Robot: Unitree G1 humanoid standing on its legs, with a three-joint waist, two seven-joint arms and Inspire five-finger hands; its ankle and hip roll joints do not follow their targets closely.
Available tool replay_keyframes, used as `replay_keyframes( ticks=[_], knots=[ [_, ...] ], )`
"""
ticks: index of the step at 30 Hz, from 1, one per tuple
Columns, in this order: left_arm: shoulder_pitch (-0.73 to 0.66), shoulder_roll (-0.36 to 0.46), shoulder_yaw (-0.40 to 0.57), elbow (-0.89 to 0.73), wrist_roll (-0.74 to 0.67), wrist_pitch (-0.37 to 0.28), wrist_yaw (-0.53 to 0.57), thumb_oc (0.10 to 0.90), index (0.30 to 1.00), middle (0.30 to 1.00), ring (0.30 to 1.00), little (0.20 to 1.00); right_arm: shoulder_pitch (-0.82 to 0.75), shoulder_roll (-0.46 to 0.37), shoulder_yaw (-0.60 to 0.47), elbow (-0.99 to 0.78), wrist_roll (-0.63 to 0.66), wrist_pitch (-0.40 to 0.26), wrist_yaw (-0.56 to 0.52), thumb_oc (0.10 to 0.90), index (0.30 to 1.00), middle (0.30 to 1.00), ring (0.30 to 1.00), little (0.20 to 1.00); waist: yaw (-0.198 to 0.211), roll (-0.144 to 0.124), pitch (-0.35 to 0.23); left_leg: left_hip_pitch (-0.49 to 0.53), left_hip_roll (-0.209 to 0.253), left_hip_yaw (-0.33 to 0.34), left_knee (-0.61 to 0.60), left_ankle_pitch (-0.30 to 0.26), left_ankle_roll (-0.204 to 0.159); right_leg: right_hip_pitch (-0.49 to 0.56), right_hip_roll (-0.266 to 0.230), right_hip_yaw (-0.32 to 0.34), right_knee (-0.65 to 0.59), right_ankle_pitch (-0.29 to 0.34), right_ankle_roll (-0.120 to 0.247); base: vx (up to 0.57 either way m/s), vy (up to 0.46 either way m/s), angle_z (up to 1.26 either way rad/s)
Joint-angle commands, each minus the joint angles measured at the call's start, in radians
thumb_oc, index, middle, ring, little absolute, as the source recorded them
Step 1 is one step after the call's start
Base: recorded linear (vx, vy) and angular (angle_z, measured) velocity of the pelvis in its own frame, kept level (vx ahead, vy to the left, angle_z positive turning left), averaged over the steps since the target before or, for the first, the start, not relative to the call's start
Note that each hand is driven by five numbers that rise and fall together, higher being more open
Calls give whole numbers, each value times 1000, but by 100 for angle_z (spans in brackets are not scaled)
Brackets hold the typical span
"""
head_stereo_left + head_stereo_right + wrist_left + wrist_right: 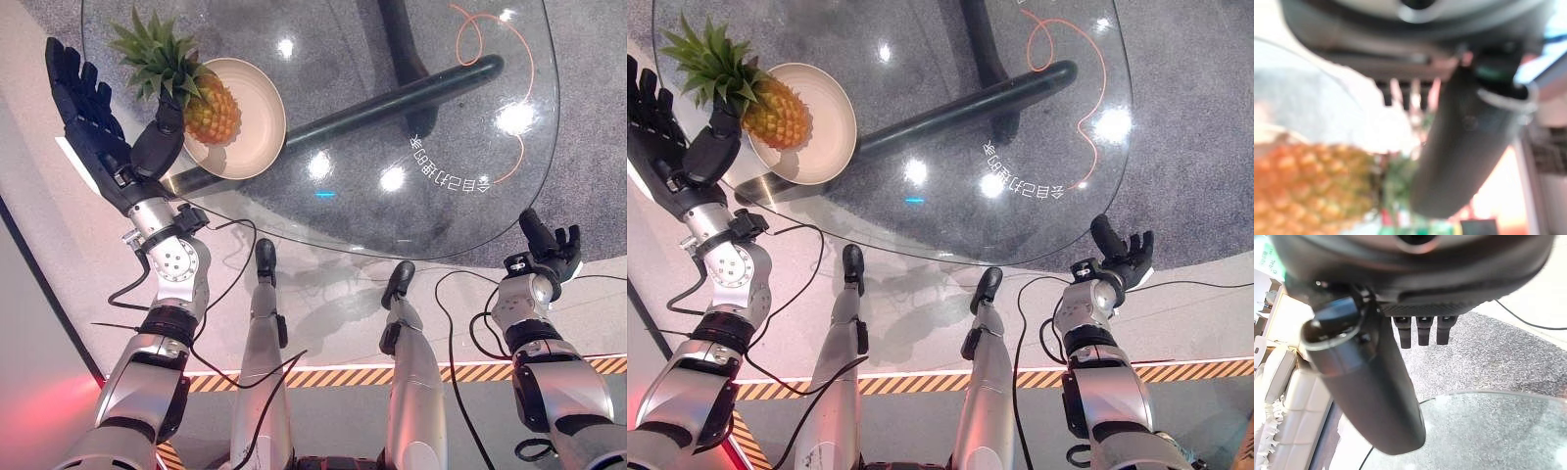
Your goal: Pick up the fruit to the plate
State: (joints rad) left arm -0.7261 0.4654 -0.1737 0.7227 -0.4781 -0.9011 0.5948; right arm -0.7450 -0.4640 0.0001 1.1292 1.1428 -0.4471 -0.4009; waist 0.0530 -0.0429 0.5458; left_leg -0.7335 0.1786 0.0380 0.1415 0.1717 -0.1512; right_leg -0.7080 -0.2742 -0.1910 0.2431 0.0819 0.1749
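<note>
Down at the lower right of the left eye frame, the right hand point(549, 251) hangs off the near edge of the glass desk point(441, 88), fingers loosely straight and holding nothing; its own wrist view shows thumb and fingers extended over carpet and the desk's rim. It looks parked, kept clear of the work.

At the upper left of that frame the left hand point(93, 117) stands with its fingers spread straight and wide, thumb reaching toward the pineapple point(211, 110). Whether the thumb touches the leafy crown I cannot tell, but nothing is curled round the fruit. In the left wrist view the thumb lies just beside the pineapple's scaly body.

The pineapple lies on its side in the beige plate point(263, 132), crown point(157, 54) overhanging the plate's rim toward the hand. That lie suggests it was set down stem-first from the left. By my reading the fruit is delivered and the open hand is letting go.
</note>
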Motion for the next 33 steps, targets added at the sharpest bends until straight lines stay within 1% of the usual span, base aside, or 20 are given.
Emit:
replay_keyframes(
  ticks=[1, 13, 22, 33],
  knots=[
    [-43, 7, 47, -89, 14, -93, -21, 800, 900, 900, 900, 900, 30, -66, -58, -11, 13, -80, -25, 800, 900, 900, 900, 900, 6, 7, -26, -4, -49, -10, 114, -140, 36, 5, 27, -56, 13, -21, -10, 0, 0, 0],
    [-11, -12, 42, -122, 9, -94, -44, 800, 900, 900, 900, 900, 38, -66, -62, -19, 10, -87, -33, 800, 900, 900, 900, 900, 14, 13, -26, -2, -51, -12, 112, -139, 37, 7, 20, -66, 18, -23, -10, 0, 0, 0],
    [22, -14, 41, -128, 8, -72, -59, 800, 900, 900, 900, 900, 44, -69, -71, -13, 13, -86, -28, 800, 900, 900, 900, 900, 23, 19, -26, 4, -54, -15, 113, -140, 38, 13, 13, -73, 23, -25, -9, -1, -1, 0],
    [52, -3, 37, -122, 50, -53, -42, 800, 900, 900, 900, 900, 53, -76, -76, 2, 20, -85, -15, 800, 900, 900, 900, 900, 27, 27, -26, 48, -62, -19, 98, -140, 39, 46, 16, -61, 14, -25, -6, -5, -2, 2]
  ],
)
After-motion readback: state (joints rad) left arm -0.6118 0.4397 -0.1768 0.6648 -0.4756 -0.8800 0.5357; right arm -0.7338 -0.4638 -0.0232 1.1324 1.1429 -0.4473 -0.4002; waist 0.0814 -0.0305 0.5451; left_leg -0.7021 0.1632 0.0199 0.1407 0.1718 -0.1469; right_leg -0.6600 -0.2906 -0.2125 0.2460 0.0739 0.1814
